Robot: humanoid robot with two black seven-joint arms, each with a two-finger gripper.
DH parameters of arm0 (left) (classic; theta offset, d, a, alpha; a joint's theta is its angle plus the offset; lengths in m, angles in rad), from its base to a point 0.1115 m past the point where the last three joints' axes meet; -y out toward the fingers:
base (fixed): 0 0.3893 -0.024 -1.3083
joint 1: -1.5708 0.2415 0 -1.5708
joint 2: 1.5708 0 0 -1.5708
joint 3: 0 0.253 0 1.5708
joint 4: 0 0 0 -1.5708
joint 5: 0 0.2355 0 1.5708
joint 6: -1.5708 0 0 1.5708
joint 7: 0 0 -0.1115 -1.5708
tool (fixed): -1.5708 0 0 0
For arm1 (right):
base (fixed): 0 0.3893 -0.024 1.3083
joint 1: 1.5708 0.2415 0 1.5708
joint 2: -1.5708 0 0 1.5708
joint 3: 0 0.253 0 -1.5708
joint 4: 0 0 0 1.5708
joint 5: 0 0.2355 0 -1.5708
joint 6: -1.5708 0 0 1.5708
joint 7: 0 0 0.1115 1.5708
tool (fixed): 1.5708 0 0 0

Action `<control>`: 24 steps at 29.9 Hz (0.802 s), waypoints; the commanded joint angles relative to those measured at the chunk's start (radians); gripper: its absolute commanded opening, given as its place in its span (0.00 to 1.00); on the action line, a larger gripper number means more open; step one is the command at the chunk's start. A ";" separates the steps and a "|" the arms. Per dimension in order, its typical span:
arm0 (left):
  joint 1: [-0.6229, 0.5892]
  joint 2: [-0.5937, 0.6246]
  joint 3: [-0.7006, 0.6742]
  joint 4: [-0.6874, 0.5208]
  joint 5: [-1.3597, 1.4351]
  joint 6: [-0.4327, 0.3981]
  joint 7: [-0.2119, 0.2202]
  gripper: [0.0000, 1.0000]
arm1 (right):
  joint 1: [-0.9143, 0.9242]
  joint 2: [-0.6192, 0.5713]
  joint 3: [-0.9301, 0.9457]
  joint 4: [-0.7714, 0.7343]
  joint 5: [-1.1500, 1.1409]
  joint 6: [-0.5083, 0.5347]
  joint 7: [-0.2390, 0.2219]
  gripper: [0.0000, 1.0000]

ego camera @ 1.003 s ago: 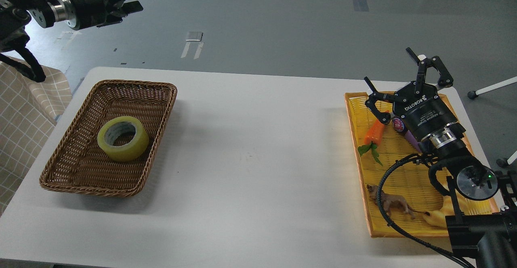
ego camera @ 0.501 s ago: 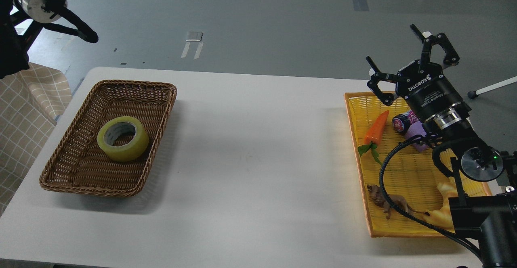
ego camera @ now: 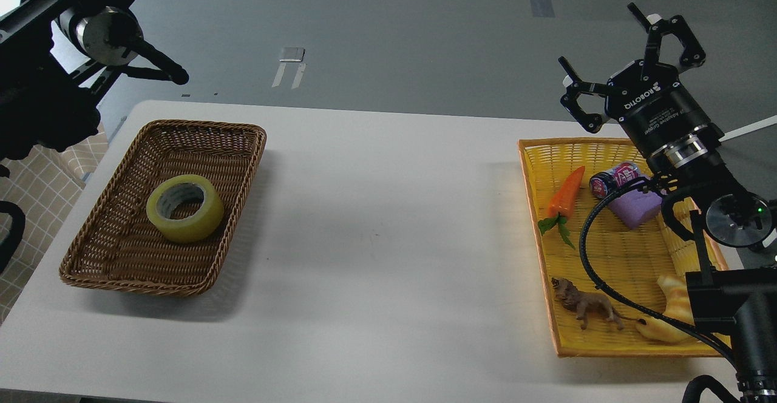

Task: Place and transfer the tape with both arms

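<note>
The tape (ego camera: pixel 185 207), a yellow translucent roll with a grey-white core, lies flat inside the brown wicker basket (ego camera: pixel 200 125) on the left of the white table. My left arm (ego camera: pixel 100 27) rises out of the top left, high above the basket; its gripper is past the frame's top edge. My right gripper (ego camera: pixel 613 51) is open and empty, fingers spread, raised above the far end of the yellow tray (ego camera: pixel 534 143), far from the tape.
The yellow tray at the right holds a toy carrot (ego camera: pixel 564 193), a small can (ego camera: pixel 613 178), a purple block (ego camera: pixel 636 207), a toy lion (ego camera: pixel 586 306) and a croissant-shaped toy (ego camera: pixel 668 321). A checked cloth (ego camera: pixel 36 178) lies beside the table's left edge.
My right gripper has lifted up and back from the tray, still open. My left arm has swung, and its gripper has left the view at the top. The tape has not moved.
</note>
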State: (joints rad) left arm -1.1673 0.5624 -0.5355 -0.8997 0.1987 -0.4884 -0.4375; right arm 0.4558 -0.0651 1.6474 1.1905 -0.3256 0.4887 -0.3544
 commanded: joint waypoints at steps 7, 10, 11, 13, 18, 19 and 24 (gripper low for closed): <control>0.156 -0.136 -0.176 -0.065 -0.059 0.000 0.000 0.98 | 0.089 -0.013 -0.001 -0.043 -0.003 0.000 -0.001 0.99; 0.201 -0.179 -0.208 -0.067 -0.059 0.000 0.000 0.98 | 0.103 -0.022 -0.003 -0.048 -0.004 0.000 0.000 0.99; 0.212 -0.190 -0.218 -0.067 -0.059 0.000 0.000 0.98 | 0.107 -0.024 -0.003 -0.052 -0.003 0.000 -0.001 0.99; 0.239 -0.216 -0.241 -0.067 -0.059 0.000 0.002 0.98 | 0.119 -0.028 -0.006 -0.068 -0.003 0.000 -0.001 0.99; 0.278 -0.248 -0.258 -0.071 -0.059 0.000 0.061 0.98 | 0.156 -0.048 -0.024 -0.109 -0.003 0.000 -0.003 0.99; 0.281 -0.251 -0.258 -0.073 -0.059 0.000 0.069 0.98 | 0.164 -0.048 -0.035 -0.115 -0.003 0.000 -0.003 0.99; 0.288 -0.260 -0.264 -0.077 -0.059 0.000 0.074 0.98 | 0.216 -0.039 -0.069 -0.156 -0.004 0.000 -0.003 0.99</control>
State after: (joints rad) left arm -0.8820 0.3050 -0.7944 -0.9759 0.1397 -0.4886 -0.3635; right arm 0.6415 -0.1128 1.5893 1.0577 -0.3292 0.4887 -0.3577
